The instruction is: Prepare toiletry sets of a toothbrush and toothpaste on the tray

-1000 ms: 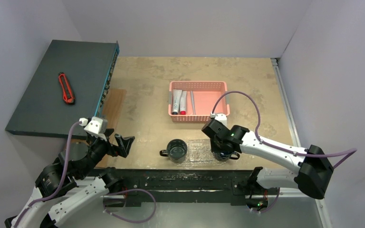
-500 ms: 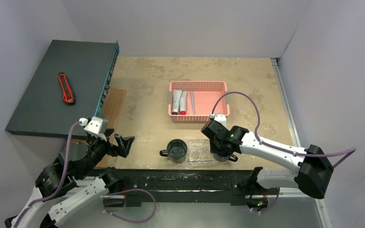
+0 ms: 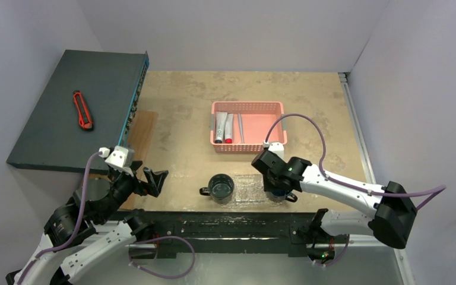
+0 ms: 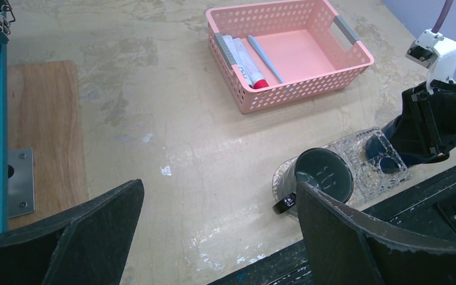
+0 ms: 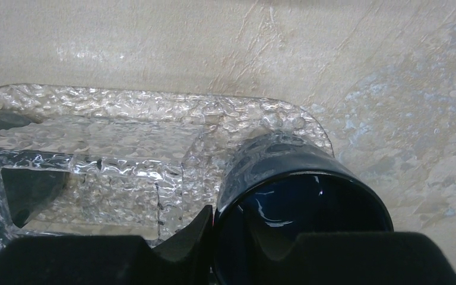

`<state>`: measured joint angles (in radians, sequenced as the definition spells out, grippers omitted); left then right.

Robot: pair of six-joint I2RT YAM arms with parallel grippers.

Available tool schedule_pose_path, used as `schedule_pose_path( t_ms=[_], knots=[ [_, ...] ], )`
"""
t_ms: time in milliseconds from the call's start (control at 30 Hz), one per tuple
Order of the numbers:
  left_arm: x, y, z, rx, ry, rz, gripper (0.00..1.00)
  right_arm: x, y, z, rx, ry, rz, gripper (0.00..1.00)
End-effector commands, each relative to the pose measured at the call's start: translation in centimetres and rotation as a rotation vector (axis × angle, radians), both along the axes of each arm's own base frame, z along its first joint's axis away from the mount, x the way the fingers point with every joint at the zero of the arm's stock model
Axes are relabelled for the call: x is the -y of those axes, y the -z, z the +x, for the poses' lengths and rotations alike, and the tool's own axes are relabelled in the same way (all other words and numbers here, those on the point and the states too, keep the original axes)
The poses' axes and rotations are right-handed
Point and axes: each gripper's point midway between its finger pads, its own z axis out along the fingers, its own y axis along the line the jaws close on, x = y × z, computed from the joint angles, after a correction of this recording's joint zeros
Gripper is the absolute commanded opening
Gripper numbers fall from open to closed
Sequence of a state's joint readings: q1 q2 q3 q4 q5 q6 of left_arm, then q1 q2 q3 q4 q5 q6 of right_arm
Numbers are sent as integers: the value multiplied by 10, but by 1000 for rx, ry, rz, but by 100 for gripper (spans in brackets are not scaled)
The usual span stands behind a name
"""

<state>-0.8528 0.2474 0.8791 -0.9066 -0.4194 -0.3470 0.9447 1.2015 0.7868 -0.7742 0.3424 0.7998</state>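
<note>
Mug [image 5: 273,160], dark blue and shiny, stood on the bumpy clear tray [image 5: 124,113] (right pincer [image 5: 208,237] was part open around its rim); left pincer [image 4: 218,196] was spread.

Diffuse, bright overhead light; soft shadows. In the right wrist view, glare speckles the transparent bumpy round-cornered plastic tray [image 5: 119,113] at 10 o'clock and the glossy dark blue mug [image 5: 285,155] rim; black right gripper fingers [image 5: 65,261] at 6 o'clock are blurred
</note>
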Motion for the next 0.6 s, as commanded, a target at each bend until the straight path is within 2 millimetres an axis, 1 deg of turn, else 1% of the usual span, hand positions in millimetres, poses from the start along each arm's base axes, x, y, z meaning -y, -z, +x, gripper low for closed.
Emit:
schedule_pose_path(
  t_ms=[0,233,433,500,567],
  knots=[
    [-17,-2,6,19,-90,25,100,1,-32,12,85,45,19,26],
    [-16,-1,6,16,-90,28,100,5,-57,19,133,62,13,27],
    [-17,-1,7,15,-94,32,100,2,-88,33,198,65,5,30],
    [-17,0,7,12,-96,34,100,-3,-99,38,214,57,12,31],
    [-17,0,7,11,-99,36,100,-15,-109,45,233,30,41,32]
  ],
)
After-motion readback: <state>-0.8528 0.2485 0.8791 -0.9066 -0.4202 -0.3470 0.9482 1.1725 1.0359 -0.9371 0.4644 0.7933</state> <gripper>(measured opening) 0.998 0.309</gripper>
